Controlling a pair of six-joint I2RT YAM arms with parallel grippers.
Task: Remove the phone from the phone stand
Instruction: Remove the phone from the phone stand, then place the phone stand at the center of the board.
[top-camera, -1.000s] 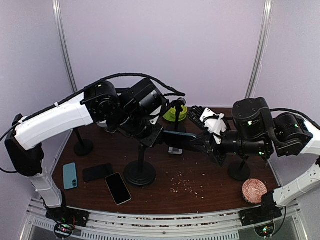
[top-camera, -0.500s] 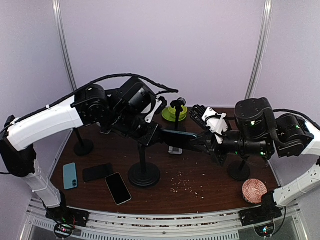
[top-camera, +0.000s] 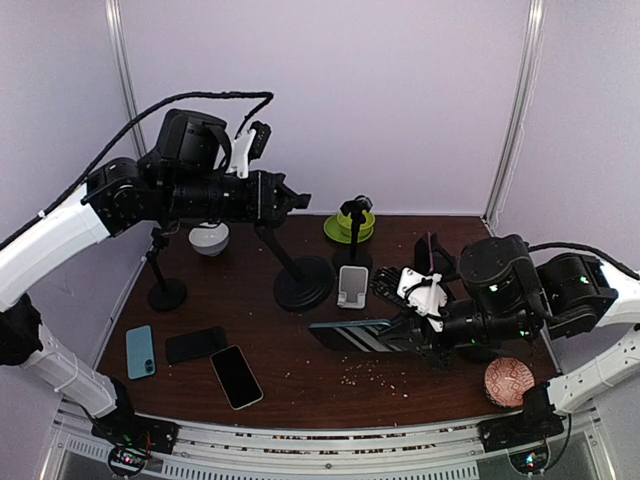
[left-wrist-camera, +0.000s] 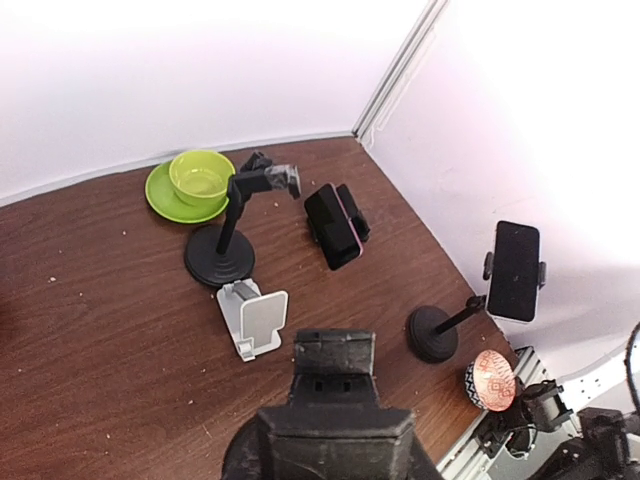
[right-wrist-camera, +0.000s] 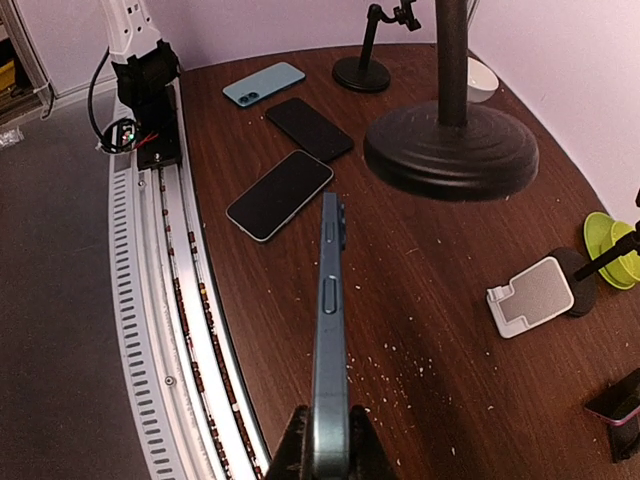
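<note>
The phone (top-camera: 352, 334) is a blue-grey slab lying free of the phone stand and held low over the table's front middle. My right gripper (top-camera: 405, 340) is shut on its end. In the right wrist view the phone (right-wrist-camera: 330, 330) shows edge-on between the closed fingers (right-wrist-camera: 300, 450). The black phone stand (top-camera: 304, 285) has a round base (right-wrist-camera: 450, 148) and a thin stem. My left gripper (top-camera: 275, 200) is raised at the back left and shut on its top. The stand's empty clamp (left-wrist-camera: 333, 362) fills the bottom of the left wrist view. Whether the base touches the table I cannot tell.
Three phones lie at the front left: teal (top-camera: 140, 351), black (top-camera: 195, 344) and white-edged (top-camera: 236, 376). A white stand (top-camera: 351, 285), a green bowl on a plate (top-camera: 350, 225), other black stands (top-camera: 165, 290) (left-wrist-camera: 435, 335), a white bowl (top-camera: 209, 238) and a patterned bowl (top-camera: 508, 381) stand around.
The phone has come out of the stand's clamp. My left arm swung up and back with the stand. My right gripper drew the phone down toward the table's front.
</note>
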